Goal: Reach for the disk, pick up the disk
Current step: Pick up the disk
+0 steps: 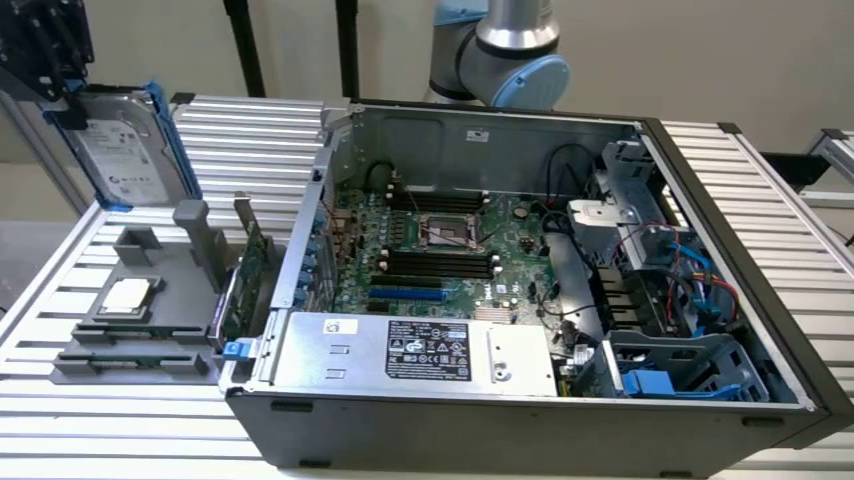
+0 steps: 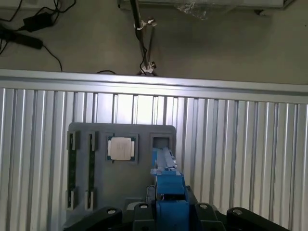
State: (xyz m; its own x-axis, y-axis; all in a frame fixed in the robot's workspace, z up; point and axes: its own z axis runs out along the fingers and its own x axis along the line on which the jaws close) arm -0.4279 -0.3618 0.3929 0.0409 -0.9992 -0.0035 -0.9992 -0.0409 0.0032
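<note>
The disk, a silver-grey drive with a white label in a blue carrier, hangs upright and slightly tilted in the air at the exterior view's upper left. It is above the grey holder tray. My gripper is shut on the disk's upper end. In the wrist view the disk shows edge-on as a blue strip running out from my gripper, over the tray's empty slot.
A small square processor chip and memory sticks sit in the tray. An open computer case with a grey power supply box fills the exterior view's middle and right. The slatted aluminium table ends close to the left of the tray in the exterior view.
</note>
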